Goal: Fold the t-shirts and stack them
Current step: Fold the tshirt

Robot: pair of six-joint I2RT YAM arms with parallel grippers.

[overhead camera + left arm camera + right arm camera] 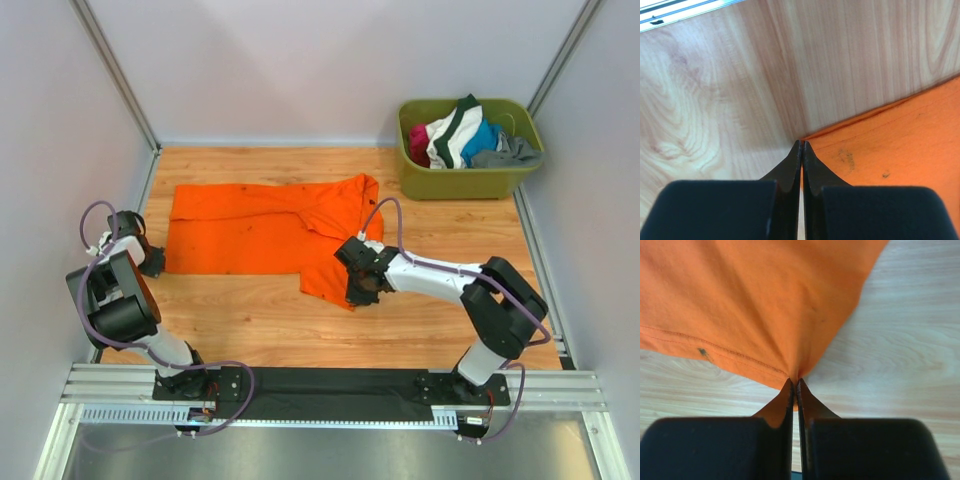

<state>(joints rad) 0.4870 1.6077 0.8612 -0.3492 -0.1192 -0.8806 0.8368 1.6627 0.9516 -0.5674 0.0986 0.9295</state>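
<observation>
A bright orange t-shirt point(260, 228) with tiny dark specks lies spread on the wooden table. My left gripper point(152, 262) sits at the shirt's near left corner. In the left wrist view its jaws point(801, 144) are shut, with a sliver of the orange shirt point(890, 145) pinched between them at the corner. My right gripper point(360, 285) is shut on the shirt's near right corner. In the right wrist view the shirt's cloth point(755, 305) puckers into the tips of that gripper point(794, 381), and its hem is slightly lifted.
An olive-green plastic tub point(470, 178) stands at the back right with several more garments point(462, 135) heaped in it. Grey walls close in the table on the left, back and right. A metal rail point(330, 385) runs along the near edge.
</observation>
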